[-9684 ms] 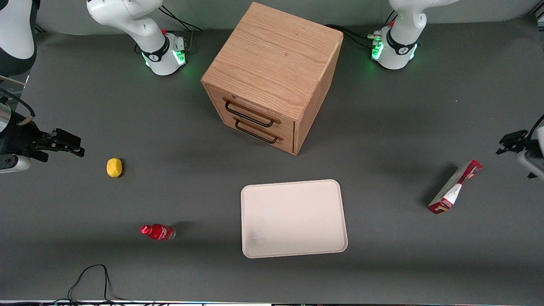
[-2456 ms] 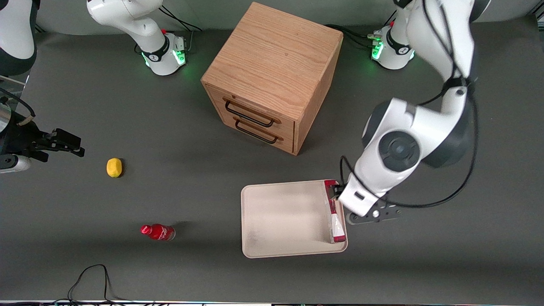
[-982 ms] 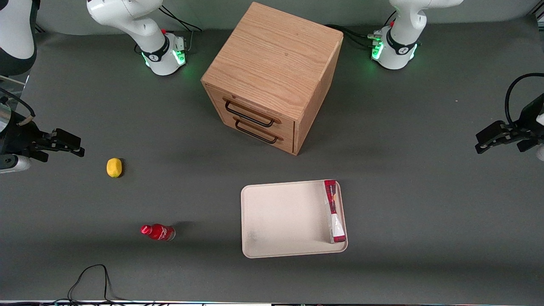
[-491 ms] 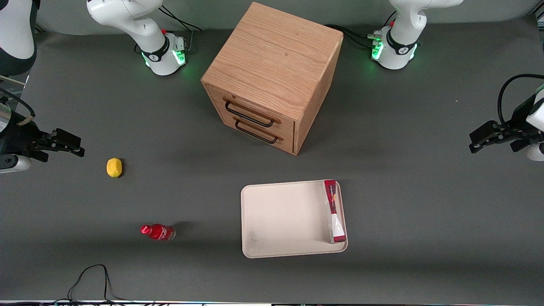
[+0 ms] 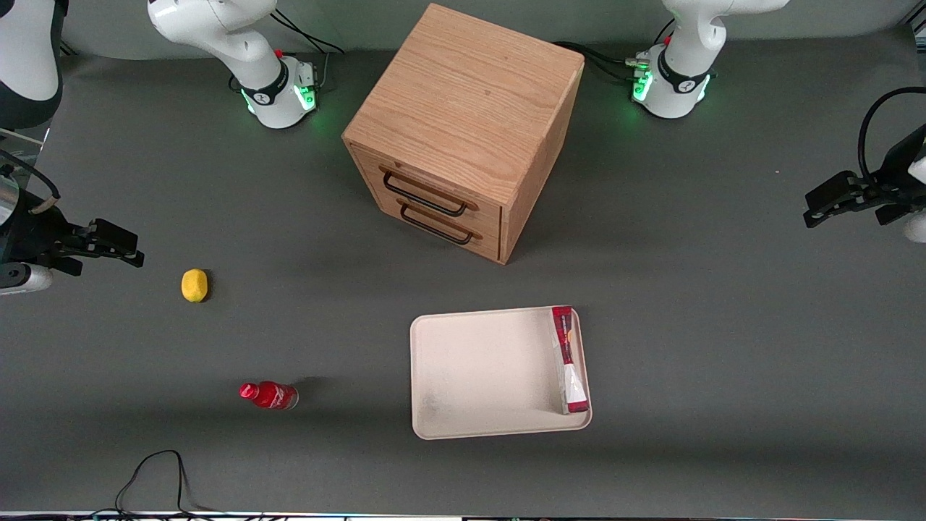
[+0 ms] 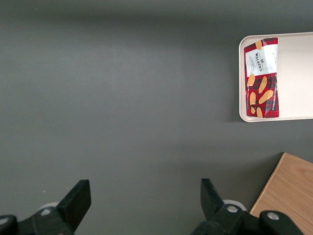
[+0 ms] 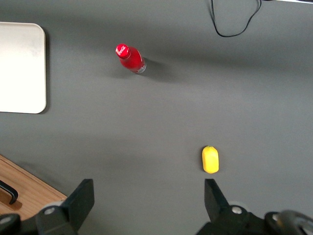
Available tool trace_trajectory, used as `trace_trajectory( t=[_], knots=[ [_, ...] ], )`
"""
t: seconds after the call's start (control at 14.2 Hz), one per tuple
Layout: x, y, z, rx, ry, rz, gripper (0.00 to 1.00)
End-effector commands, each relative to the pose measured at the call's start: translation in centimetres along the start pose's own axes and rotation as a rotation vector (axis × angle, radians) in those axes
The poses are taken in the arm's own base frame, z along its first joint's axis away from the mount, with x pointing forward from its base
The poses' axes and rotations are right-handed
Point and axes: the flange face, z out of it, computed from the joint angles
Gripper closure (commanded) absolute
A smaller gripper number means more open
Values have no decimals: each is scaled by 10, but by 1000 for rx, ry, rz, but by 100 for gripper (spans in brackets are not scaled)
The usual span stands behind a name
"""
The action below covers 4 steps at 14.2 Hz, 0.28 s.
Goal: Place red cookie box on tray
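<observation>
The box [image 5: 568,359] is standing on its long narrow edge inside the tray [image 5: 492,427], pressed along the short rim that faces the working arm's end of the table, with one end reaching the corner nearest the front camera and the other nearly reaching the corner toward the cabinet [image 5: 463,130]. In the left wrist view the box [image 6: 263,78] is showing its printed face turned toward the working arm, sitting wholly within the tray's [image 6: 293,116] rim as far as can be seen. Nothing is touching it.

The gripper [image 5: 832,199] is hanging well apart from the tray, out at the working arm's end of the table and above bare tabletop. Its fingers [image 6: 78,196] are spread wide with nothing between them (the wrist view is showing only grey table in the gap).

Judgement: the placing step is looking complete, since the box is resting on the tray and is released. What is left, if anything, is only parking the arm.

Elsewhere: a lemon [image 5: 194,285] and a red bottle [image 5: 269,395] are lying toward the parked arm's end, both well clear of the tray. The cabinet's two drawers appear closed.
</observation>
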Motion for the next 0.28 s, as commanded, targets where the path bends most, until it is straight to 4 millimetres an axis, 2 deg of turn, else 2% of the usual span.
trace_trajectory(
  t=[0.0, 0.21],
  knots=[
    [-7, -4, -3, 9, -17, -9, 0],
    [-7, -3, -3, 9, -17, -15, 0]
  ],
)
